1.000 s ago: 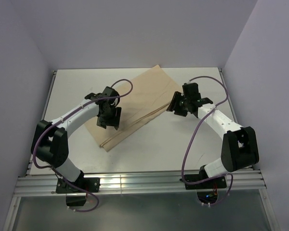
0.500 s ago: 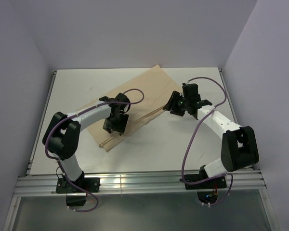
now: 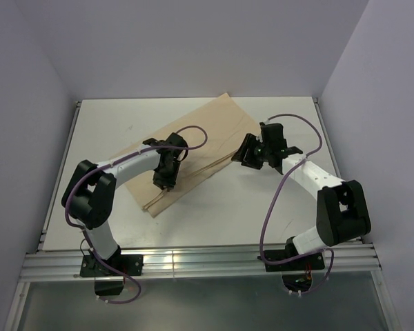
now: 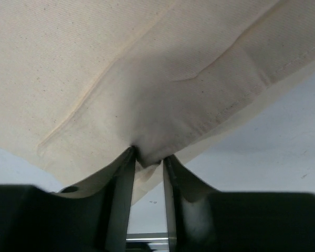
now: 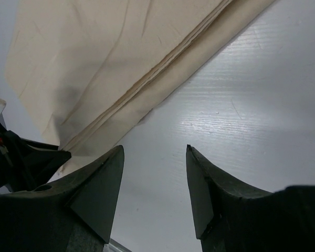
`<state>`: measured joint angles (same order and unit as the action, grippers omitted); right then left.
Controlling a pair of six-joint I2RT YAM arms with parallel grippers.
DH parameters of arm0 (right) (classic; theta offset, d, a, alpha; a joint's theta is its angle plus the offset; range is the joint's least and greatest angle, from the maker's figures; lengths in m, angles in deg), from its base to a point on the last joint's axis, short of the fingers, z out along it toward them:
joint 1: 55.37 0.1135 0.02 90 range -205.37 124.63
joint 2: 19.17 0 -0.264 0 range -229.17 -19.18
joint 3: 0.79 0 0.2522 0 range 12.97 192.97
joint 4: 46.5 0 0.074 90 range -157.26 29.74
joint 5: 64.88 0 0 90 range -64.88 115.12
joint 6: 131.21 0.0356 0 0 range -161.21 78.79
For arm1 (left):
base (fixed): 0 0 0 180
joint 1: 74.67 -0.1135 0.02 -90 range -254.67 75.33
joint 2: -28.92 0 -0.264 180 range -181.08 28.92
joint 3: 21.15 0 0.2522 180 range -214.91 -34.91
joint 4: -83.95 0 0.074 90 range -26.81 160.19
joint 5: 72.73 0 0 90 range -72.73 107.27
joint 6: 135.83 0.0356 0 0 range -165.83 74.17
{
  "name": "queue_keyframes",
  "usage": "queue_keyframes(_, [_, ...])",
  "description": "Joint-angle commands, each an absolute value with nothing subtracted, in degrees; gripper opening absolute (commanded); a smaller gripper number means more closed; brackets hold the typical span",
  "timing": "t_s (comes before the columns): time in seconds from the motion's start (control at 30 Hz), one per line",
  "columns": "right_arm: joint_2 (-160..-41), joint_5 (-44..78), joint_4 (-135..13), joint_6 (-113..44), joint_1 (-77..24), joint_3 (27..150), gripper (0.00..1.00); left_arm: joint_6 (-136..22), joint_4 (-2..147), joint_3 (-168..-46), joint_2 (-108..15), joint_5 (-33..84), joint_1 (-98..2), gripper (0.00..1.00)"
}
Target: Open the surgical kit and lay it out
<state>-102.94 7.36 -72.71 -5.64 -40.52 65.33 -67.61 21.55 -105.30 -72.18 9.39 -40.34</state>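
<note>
The table (image 3: 214, 214) carries only one thing I can make out, the tan wrap (image 3: 210, 131), so I'll place everything else by it. The wrap lies flat and folded, a long stack of layers set on a slant. No tray, scissors, tweezers or packets show; I judge they are inside the folds, though I cannot see that. My left gripper (image 3: 163, 181) sits at the wrap's near-left end. Its wrist view shows the jaws drawn in on a small pinch of the wrap's hemmed edge, with cloth bunched between them. My right gripper (image 3: 243, 156) hangs just off the wrap's right-hand long edge. Its jaws are apart with nothing between them, bare table lies under it, and the wrap's layered edge is just beyond its tips.

I read this as the very start of the opening step: the first flap is caught and nothing is unfolded yet. The next move, as I see it, calls for lifting that pinch gently and carrying it outward from the wrap's middle, so the top layer peels off without dragging the whole bundle. I'd want the right gripper down on the wrap's right edge, to pin it or take the opposite flap. The risk is having more than one layer in the pinch
</note>
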Motion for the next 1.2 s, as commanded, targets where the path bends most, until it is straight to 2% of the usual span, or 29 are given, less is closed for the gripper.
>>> queue_keyframes(0.0, [-101.97,5.70,-68.10,-4.57,-40.43,63.69,0.59,-67.81,24.40,-106.90,-72.32,8.83,-40.21,0.33])
queue_keyframes(0.03, [-102.06,5.70,-67.30,-3.69,-40.43,63.16,0.59,-67.81,24.31,-106.90,-72.50,8.75,-40.21,0.25])
queue_keyframes(0.17, [-103.37,4.29,-60.81,2.10,-40.25,59.30,0.59,-68.07,23.78,-107.69,-73.55,9.88,-40.21,0.00])
queue_keyframes(0.3, [-105.48,4.91,-52.54,8.35,-37.63,55.16,0.64,-68.86,23.96,-108.04,-73.30,14.01,-40.21,0.00])
queue_keyframes(0.43, [-109.69,8.23,-51.21,10.81,-32.97,57.00,0.64,-69.65,23.79,-108.48,-72.68,16.74,-40.21,0.00])
queue_keyframes(0.83, [-118.58,14.48,-47.70,22.06,-24.44,58.59,0.54,-71.67,18.78,-111.11,-73.03,22.10,-40.21,0.00])
queue_keyframes(1.03, [-120.68,15.98,-45.32,23.65,-23.20,58.14,0.41,-72.73,17.19,-111.82,-73.12,23.68,-40.21,0.00])
queue_keyframes(1.1, [-121.48,15.98,-46.11,23.56,-23.03,59.02,0.30,-73.34,17.02,-111.99,-72.24,24.12,-40.21,0.00])
queue_keyframes(1.17, [-121.13,16.59,-46.55,23.21,-23.03,58.85,0.12,-74.30,16.93,-112.52,-71.71,25.52,-40.21,0.02])
